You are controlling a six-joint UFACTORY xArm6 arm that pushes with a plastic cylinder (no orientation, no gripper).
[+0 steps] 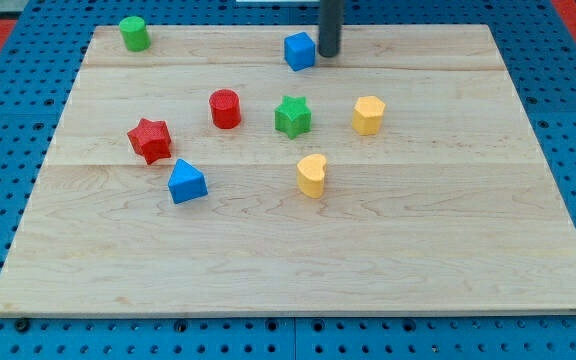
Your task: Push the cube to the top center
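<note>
Rod tip (pixel 329 54) stands just right of the blue cube (pixel 300 50), near the counter's (pixel 368 250) top centre. No pincer shows, so its state cannot be told.

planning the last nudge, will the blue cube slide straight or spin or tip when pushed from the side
The blue cube probably slides rather than rolls, since it sits on a flat face on the smooth wooden board. My tip sits right beside its right edge, so an off-centre push may spin it. It looks squat, so tipping seems unlikely.
</note>
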